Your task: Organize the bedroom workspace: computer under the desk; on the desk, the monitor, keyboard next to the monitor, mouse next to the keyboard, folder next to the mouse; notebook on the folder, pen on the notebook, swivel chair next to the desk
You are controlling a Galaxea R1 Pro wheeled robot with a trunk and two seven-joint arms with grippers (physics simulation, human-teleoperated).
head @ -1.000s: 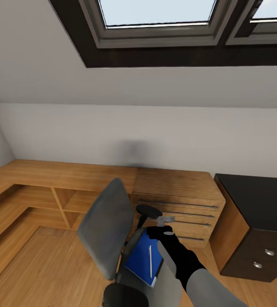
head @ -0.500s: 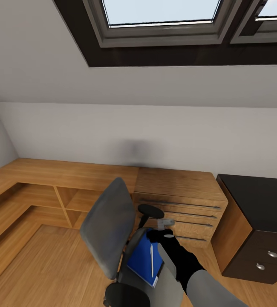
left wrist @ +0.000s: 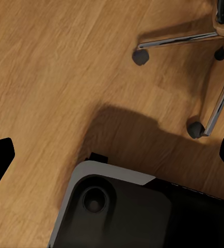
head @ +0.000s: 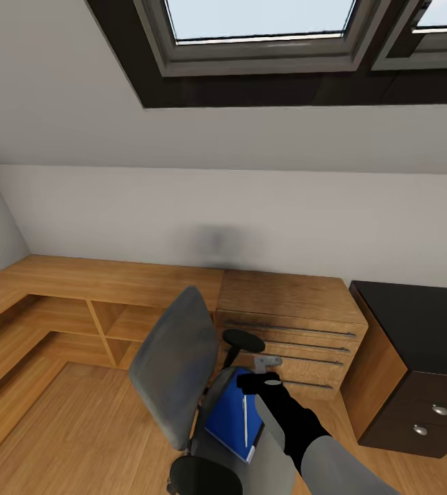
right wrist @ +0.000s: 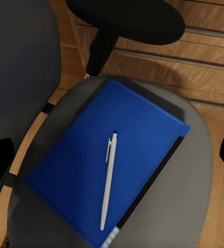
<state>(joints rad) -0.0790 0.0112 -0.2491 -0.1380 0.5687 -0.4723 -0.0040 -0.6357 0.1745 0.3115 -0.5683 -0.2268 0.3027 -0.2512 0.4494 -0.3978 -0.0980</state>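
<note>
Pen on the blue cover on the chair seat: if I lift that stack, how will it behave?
The pen lies loose on the smooth blue cover, so it will probably roll or slide off if tilted. It looks slim and light, likely easy to knock. The right gripper hangs above it, fingers wide apart; probably pick the pen first.

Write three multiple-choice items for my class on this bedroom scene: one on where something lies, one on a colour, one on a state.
1. Where does the white pen lie?
A. on the floor
B. on the blue folder, on the swivel chair seat
C. on the black desk

2. What colour is the chair's backrest?
A. grey
B. red
C. green

3. How do the right gripper fingers stand?
A. shut on the pen
B. shut on the armrest
C. open, holding nothing

Answers:
1 B, the right wrist view shows the pen resting on the blue cover over the seat.
2 A, the head view shows a grey back.
3 C, in the right wrist view the fingertips sit wide apart at the picture's edges, above the seat.
</note>
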